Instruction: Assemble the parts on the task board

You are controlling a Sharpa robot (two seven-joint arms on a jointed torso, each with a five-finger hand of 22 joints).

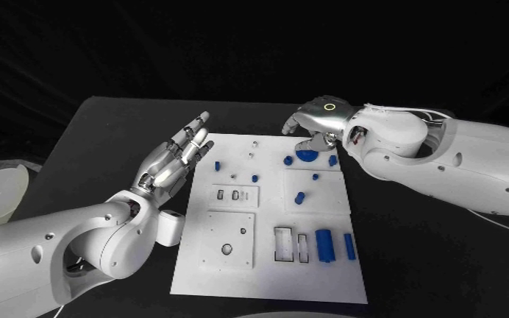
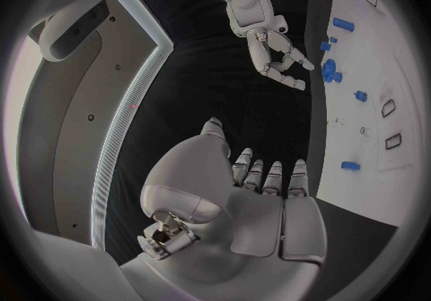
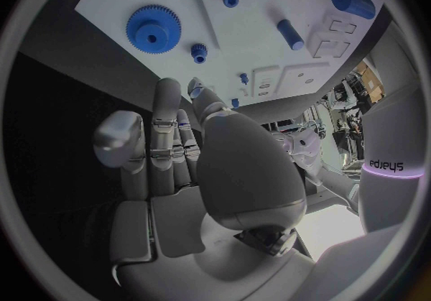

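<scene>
The white task board (image 1: 271, 277) lies in the middle of the black table. On its far part are a blue gear (image 1: 307, 155) and several small blue pegs, among them one peg (image 1: 299, 198) nearer the middle. Two blue bars (image 1: 326, 245) stand at its near right. My right hand (image 1: 318, 123) hovers over the board's far edge just behind the gear (image 3: 153, 28), fingers (image 3: 166, 132) curled and holding nothing. My left hand (image 1: 175, 157) is beside the board's left edge, fingers (image 2: 269, 175) straight and apart, with nothing in it.
The board (image 2: 377, 100) has rectangular slots (image 1: 285, 244) and a panel with a round hole (image 1: 226, 249) near its front. Bare black table (image 1: 424, 259) lies to the right of the board. A pale rounded object (image 1: 9, 185) sits at the table's left edge.
</scene>
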